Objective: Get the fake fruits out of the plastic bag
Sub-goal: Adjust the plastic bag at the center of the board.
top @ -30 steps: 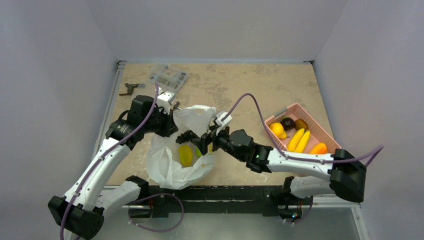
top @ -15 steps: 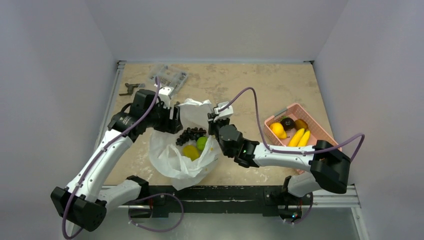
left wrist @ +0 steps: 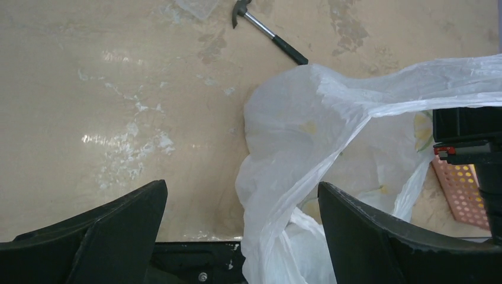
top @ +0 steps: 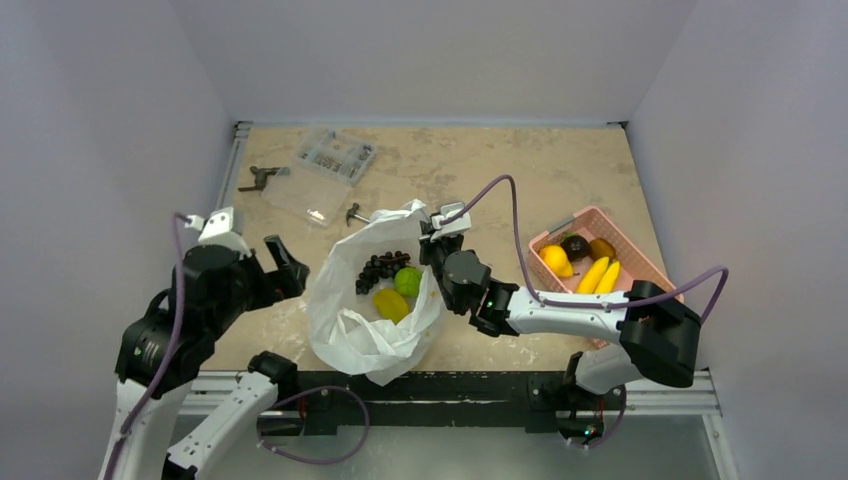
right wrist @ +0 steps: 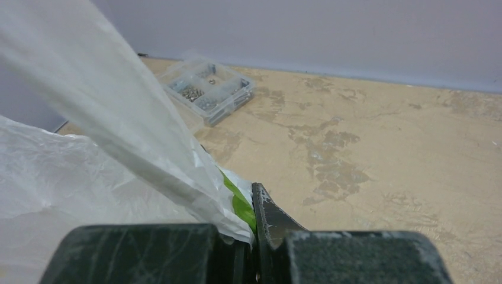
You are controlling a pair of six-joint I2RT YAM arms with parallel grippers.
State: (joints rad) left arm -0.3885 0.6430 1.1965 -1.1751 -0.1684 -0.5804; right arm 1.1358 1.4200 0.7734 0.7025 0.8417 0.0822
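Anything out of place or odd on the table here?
A small hammer lies beside the plastic bag, its handle reaching the bag's edge; like the clear parts box, it has nothing to do with fruit.

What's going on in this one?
The right gripper pinches the bag at its rim, holding it open. The left gripper hangs open beside the bag, holding nothing. Inside lie grapes, a green fruit and a yellow fruit; other fruits sit in the basket.
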